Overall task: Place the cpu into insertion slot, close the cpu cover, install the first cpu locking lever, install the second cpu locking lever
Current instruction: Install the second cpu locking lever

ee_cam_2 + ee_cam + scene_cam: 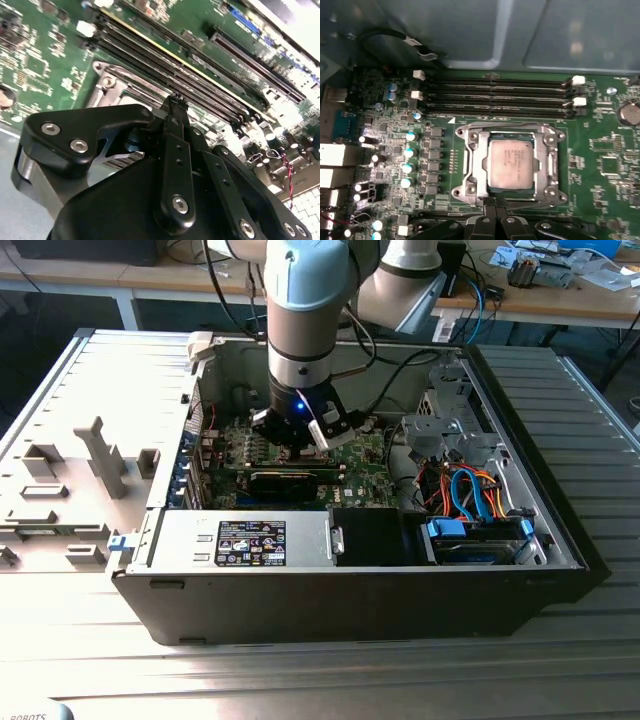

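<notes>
Capacitors sit off to one side of the fingers in the first wrist view, then comes the slot right ahead of the tips, with the cpu already lying flat in it and the cover shut down around the chip. Gripper hangs just short of the socket edge, fingers pinched together, holding nothing. Memory slots run past the socket, farther from the tips.
</notes>
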### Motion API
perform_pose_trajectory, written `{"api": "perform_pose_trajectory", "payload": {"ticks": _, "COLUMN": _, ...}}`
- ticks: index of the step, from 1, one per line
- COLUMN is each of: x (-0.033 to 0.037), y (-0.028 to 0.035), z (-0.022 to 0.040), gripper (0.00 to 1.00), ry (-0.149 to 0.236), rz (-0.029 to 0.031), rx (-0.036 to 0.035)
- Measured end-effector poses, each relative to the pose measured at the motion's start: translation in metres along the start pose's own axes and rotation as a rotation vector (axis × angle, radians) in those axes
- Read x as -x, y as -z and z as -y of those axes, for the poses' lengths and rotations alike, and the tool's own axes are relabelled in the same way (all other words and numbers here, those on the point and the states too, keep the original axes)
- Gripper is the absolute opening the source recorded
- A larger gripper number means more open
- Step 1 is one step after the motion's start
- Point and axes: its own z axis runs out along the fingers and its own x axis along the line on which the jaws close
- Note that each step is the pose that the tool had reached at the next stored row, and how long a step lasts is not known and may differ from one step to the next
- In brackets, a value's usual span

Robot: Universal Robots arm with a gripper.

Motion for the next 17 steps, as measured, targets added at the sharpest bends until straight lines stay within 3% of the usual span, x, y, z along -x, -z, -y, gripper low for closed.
{"api": "perform_pose_trajectory", "payload": {"ticks": 2, "x": -0.0071, "y": -0.0039, "z": 0.0009, "gripper": 0.11, "ry": 0.001, "rz": 0.0000, "rx": 0.0089}}
{"api": "perform_pose_trajectory", "payload": {"ticks": 5, "x": -0.0101, "y": -0.0067, "z": 0.0021, "gripper": 0.11, "ry": 0.002, "rz": 0.0000, "rx": 0.0163}}
{"api": "perform_pose_trajectory", "payload": {"ticks": 9, "x": -0.0143, "y": -0.0078, "z": 0.0022, "gripper": 0.11, "ry": 0.003, "rz": 0.0004, "rx": 0.0253}}
{"api": "perform_pose_trajectory", "payload": {"ticks": 13, "x": -0.0236, "y": -0.0080, "z": 0.0019, "gripper": 0.11, "ry": 0.004, "rz": 0.0019, "rx": 0.0375}}
{"api": "perform_pose_trajectory", "payload": {"ticks": 15, "x": -0.0248, "y": -0.0082, "z": 0.0024, "gripper": 0.11, "ry": 0.007, "rz": 0.0014, "rx": 0.0423}}
{"api": "perform_pose_trajectory", "payload": {"ticks": 17, "x": -0.0253, "y": -0.0086, "z": 0.0027, "gripper": 0.11, "ry": 0.020, "rz": -0.0008, "rx": 0.0428}}
